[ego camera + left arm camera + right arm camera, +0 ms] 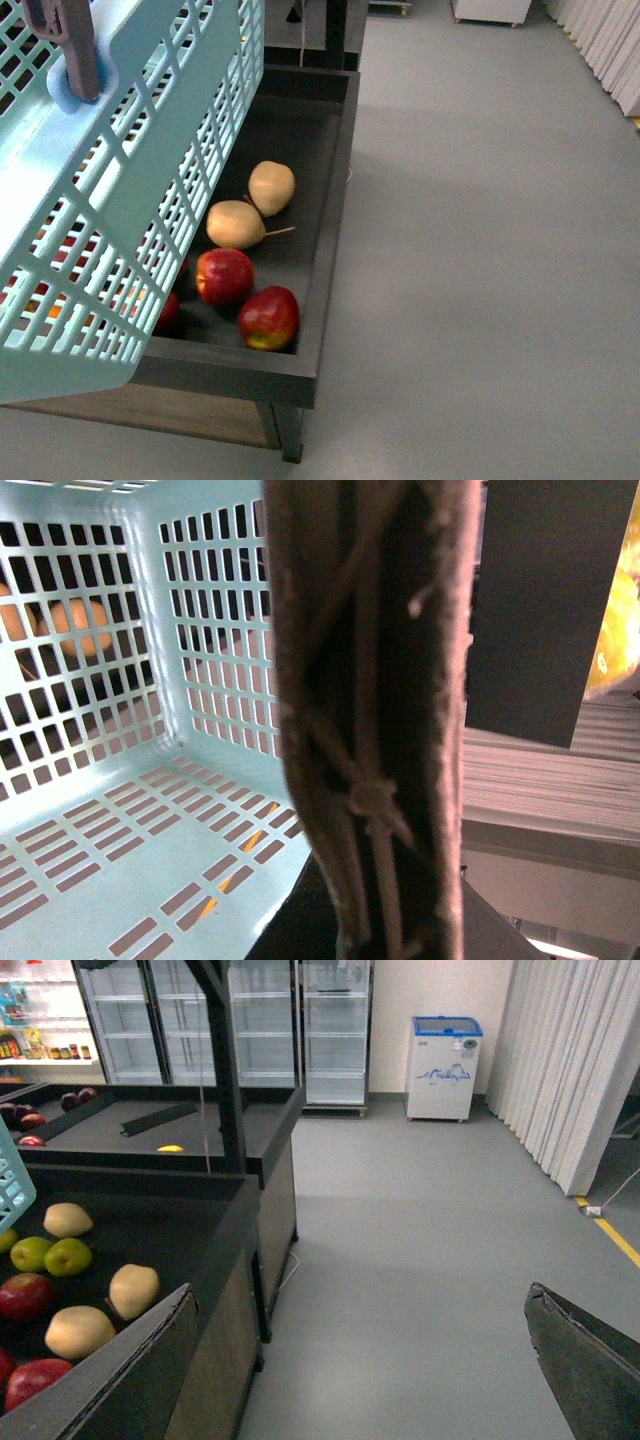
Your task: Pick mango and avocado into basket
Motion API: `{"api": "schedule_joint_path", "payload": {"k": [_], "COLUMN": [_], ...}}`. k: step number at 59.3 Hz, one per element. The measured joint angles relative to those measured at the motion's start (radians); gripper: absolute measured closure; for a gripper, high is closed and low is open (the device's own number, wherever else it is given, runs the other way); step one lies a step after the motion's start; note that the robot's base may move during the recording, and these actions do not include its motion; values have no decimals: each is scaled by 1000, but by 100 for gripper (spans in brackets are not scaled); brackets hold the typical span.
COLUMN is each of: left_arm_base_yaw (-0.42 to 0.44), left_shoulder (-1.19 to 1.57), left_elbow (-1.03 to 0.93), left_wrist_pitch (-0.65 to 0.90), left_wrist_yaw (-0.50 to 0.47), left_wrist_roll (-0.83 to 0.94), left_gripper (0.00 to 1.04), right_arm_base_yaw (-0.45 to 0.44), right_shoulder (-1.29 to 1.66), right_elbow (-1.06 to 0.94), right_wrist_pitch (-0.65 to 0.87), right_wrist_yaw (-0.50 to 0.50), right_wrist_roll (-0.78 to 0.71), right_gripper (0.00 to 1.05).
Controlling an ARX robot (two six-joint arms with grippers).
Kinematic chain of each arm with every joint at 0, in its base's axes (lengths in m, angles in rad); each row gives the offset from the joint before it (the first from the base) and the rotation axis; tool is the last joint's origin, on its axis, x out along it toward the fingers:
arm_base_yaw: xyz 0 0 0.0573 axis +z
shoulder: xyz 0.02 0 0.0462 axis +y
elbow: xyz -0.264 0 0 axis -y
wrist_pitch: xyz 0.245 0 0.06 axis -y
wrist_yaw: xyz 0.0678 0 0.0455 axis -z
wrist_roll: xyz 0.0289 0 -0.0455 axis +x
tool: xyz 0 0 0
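The turquoise basket [110, 190] hangs tilted at the left of the front view, above the fruit bin. In the left wrist view its brown handle [370, 680] with white ties fills the middle, and my left gripper [385, 930] is shut on it. The stretch of basket bottom [110, 850] that shows holds nothing. My right gripper [370, 1370] is open over bare floor beside the bin, with nothing between its fingers [150, 1360]. A corner of the basket [12, 1185] shows in the right wrist view. I can pick out neither the mango nor the avocado in any view.
The dark fruit bin [335, 200] holds three tan pears [250, 205] and red apples [245, 295]. Two green fruits [50, 1255] lie further in. Orange fruit [80, 625] shows through the basket slots. Grey floor [480, 250] spreads to the right; fridges [330, 1030] stand behind.
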Motion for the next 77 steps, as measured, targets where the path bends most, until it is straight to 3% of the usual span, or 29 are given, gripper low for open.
{"api": "schedule_joint_path", "payload": {"k": [77], "left_arm_base_yaw": [0], "left_shoulder": [2], "left_elbow": [-2], "left_wrist_pitch": [-1], "left_wrist_yaw": [0], "left_wrist_roll": [0], "left_gripper": [98], "right_arm_base_yaw": [0], "right_shoulder": [1], "right_elbow": [0], "right_wrist_pitch": [2], "right_wrist_yaw": [1], "right_wrist_roll": [0], "right_gripper": [8]}}
